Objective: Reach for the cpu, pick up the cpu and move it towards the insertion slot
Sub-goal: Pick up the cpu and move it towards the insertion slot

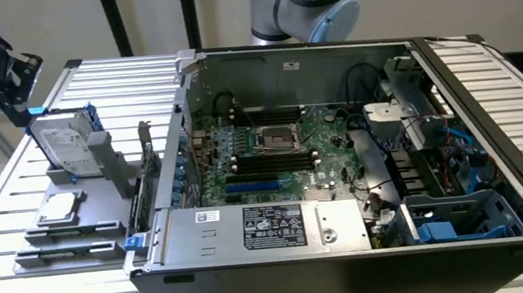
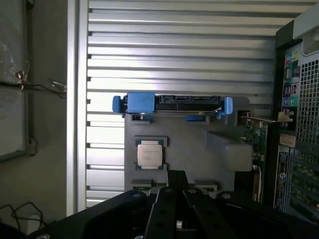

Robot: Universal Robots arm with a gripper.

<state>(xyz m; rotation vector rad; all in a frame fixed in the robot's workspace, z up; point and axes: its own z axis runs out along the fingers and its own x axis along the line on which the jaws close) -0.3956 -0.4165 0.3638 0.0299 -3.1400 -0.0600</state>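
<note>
A ribbed metal table (image 1: 9, 182) carries an open computer case (image 1: 353, 254). On a grey holder (image 1: 74, 231) at the exterior view's left of the case lies the cpu (image 1: 59, 206), flat and untouched. The tool (image 2: 176, 174) hangs well apart from it, toward the far side, looking closed and empty. The insertion slot (image 1: 275, 139) sits inside the case, to the exterior view's right of the cpu.
</note>
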